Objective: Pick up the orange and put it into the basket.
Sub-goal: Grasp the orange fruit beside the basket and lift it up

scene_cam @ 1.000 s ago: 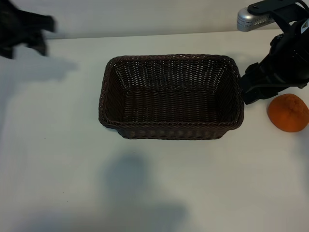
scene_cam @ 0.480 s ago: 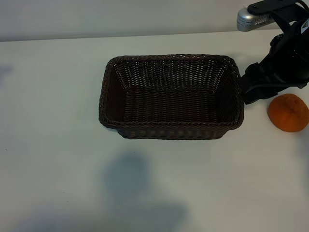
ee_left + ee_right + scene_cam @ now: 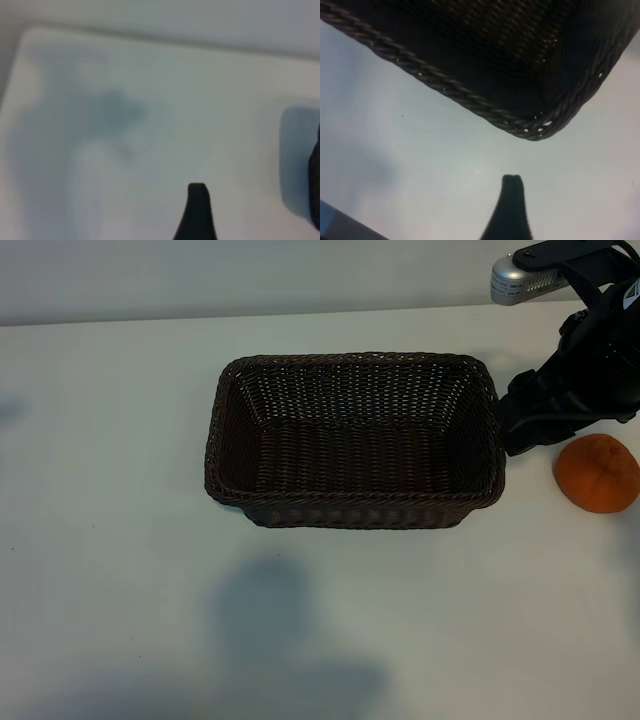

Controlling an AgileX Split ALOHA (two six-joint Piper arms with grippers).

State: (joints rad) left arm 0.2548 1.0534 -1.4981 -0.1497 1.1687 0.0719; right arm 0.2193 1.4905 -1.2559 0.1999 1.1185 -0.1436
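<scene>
Wicker basket point(image 3: 355, 440) and orange point(image 3: 598, 473) carry no writing; right fingers point(image 3: 515, 425) gape wide, holding nothing

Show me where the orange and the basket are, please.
orange point(image 3: 597, 474): exterior view, middle of its peel.
basket point(image 3: 355, 498): exterior view, near braided rim.

The right arm point(image 3: 585, 360) hangs at the far right, its wrist bent down, and the right gripper point(image 3: 520, 430) is spread wide and empty. The left arm is out of the exterior view, and only one fingertip point(image 3: 197, 207) of its open gripper shows.
</scene>
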